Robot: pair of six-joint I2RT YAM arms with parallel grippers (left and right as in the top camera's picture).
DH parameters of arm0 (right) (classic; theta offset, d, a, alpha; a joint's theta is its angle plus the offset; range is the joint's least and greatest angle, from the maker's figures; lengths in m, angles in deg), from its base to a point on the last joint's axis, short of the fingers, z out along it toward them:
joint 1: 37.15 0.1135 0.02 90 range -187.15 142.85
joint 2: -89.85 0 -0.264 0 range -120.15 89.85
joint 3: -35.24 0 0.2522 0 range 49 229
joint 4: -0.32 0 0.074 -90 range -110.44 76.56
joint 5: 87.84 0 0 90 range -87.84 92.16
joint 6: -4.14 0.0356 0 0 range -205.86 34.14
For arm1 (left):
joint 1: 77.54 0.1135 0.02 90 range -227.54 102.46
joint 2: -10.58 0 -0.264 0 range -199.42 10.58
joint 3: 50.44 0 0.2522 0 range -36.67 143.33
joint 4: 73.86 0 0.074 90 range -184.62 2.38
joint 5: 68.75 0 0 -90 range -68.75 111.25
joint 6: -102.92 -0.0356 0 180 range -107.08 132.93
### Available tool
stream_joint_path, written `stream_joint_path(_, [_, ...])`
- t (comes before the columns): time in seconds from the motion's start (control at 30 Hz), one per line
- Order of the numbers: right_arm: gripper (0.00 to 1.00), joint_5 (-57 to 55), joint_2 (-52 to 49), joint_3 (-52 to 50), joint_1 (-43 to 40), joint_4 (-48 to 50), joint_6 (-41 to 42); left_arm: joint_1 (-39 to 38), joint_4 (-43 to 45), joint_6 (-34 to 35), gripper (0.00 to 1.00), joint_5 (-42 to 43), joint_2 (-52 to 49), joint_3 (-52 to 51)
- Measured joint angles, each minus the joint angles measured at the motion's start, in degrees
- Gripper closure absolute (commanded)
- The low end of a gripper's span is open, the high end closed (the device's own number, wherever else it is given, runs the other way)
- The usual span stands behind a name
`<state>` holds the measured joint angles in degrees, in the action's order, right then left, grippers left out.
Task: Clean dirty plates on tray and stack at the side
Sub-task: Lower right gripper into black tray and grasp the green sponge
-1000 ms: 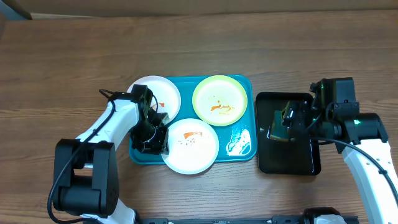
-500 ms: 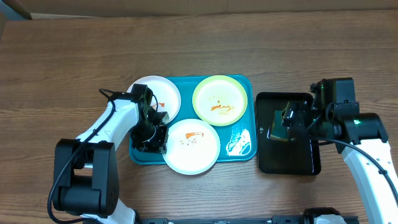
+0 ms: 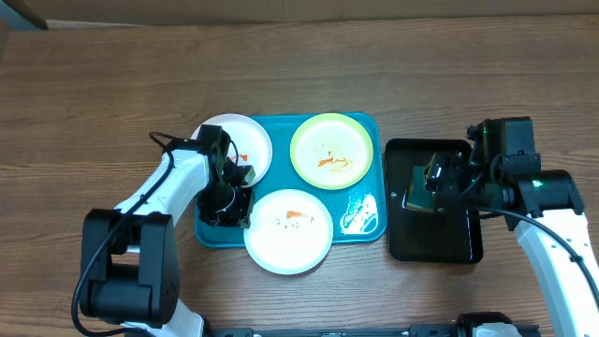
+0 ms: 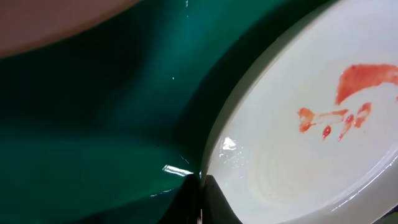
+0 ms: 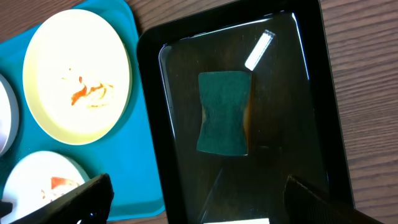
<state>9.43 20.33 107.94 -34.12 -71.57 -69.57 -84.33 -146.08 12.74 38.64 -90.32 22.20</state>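
The teal tray [image 3: 367,131] holds three plates. A white plate [image 3: 231,140] lies at its back left and a yellow-green plate [image 3: 331,150] with orange smears at its back right. A white plate [image 3: 290,234] with a red smear lies at the front and overhangs the tray's front rim. My left gripper [image 3: 236,202] is shut on this plate's left rim; in the left wrist view the gripper [image 4: 200,199] pinches the rim of the plate [image 4: 311,124] over the tray [image 4: 93,124]. My right gripper [image 5: 208,205] is open and empty above the black tray.
A smaller black tray [image 3: 468,248] stands right of the teal tray, with a dark green sponge [image 5: 224,112] in shallow liquid. A wet glossy patch [image 3: 360,212] lies in the teal tray's front right corner. Wooden table all around.
The front white plate has slid toward the table's front edge, held by my left gripper, and now overhangs the tray rim more. The right arm has not moved.
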Motion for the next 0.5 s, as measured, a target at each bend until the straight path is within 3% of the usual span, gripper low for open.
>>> stream_joint_path(0.17, [0.11,0.0,0.0,0.0,0.0,0.2,0.0,0.0,0.2,0.0,0.96,0.0,0.0,0.0])
stream_joint_path(0.5, [0.23,0.0,-0.9,0.0,0.0,5.3,0.1,0.0,0.2,0.9,0.96,0.0,0.0,0.0])
